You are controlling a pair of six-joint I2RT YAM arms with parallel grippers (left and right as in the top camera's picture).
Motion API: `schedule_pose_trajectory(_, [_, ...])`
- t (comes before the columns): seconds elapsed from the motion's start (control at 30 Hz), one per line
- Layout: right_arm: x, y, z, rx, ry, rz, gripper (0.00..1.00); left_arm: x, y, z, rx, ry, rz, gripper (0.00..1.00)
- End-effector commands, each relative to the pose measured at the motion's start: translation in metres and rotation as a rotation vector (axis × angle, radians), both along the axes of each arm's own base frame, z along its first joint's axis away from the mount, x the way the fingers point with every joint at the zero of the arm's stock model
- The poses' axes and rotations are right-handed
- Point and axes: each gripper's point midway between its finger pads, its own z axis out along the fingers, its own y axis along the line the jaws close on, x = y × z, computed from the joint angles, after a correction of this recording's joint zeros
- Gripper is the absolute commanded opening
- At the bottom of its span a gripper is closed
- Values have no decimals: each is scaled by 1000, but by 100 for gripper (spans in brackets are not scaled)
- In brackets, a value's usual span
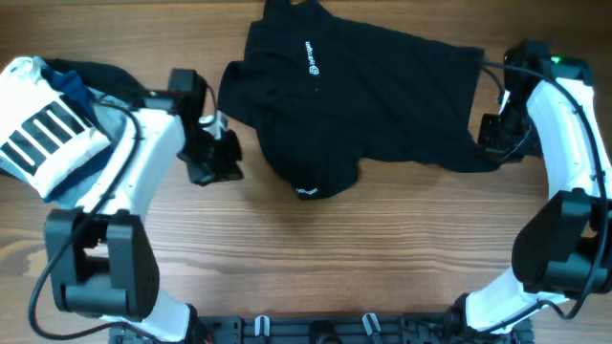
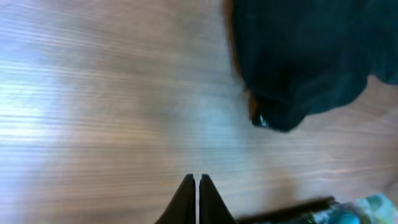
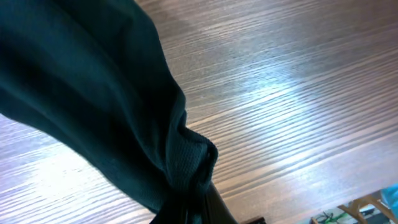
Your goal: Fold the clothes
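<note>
— Well, from overhead we see the black shirt (image 1: 354, 96) spread at the far middle of the wooden surface (image 1: 335, 268), its white chest logo (image 1: 313, 57) facing up. What do the wrist views add for us?

— The left tool (image 2: 197, 190) first. Overhead it is a dark lump just beside the shirt's left edge, and we cannot read its fingers there. Its own camera settles it — the two tips are pressed together with nothing between them, over bare wood, with the shirt lying apart, up and to the right.

— And the right tool (image 3: 198, 202)?

— Overhead we only find it at the shirt's right edge, partly hidden by the right arm (image 1: 564, 124). The right wrist view shows more — fabric bunched into a ribbed fold right at the fingers, pinched there and draping away to the left.

— Anything only the overhead gives us?

— The white striped garment (image 1: 43, 129) at the left edge, beside the left arm (image 1: 143, 143); neither wrist camera catches it.
</note>
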Motion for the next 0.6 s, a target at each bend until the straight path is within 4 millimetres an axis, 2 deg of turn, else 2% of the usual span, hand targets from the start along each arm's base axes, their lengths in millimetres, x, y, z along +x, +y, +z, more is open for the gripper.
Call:
schedule_pose_trajectory(0.0, [1,0,-3,-2,-8,-24,4,7,-27,-21,-37,-76,-18,34])
schedule_pose_trajectory(0.03, [1,-1,-3,-2,-10,-24,4,14,-37,-29,-48,-119,-13,42])
schedule_pose_trajectory(0.1, [3,-1,-4,-3,-16,-24,5,21,-49,-42,-56,-168,3,44])
schedule_pose_trajectory(0.13, [4,-1,-4,-3,-19,-24,4,24,-53,-51,-54,-175,39,49])
schedule_pose_trajectory(0.27, [6,1,-4,6,-30,-24,4,31,-65,-71,-55,-185,66,52])
schedule_pose_trajectory(0.47, [9,3,-5,21,-43,-24,4,32,-66,-103,-4,-132,119,58])
schedule_pose_trajectory(0.5, [10,3,-5,23,-47,-24,4,35,-68,-105,-10,-143,116,55])
schedule_pose_trajectory(0.53, [11,3,-5,23,-50,-24,4,37,-70,-105,-15,-157,113,42])
schedule_pose_trajectory(0.57, [11,3,-5,22,-49,-24,4,39,-71,-105,-17,-163,113,20])
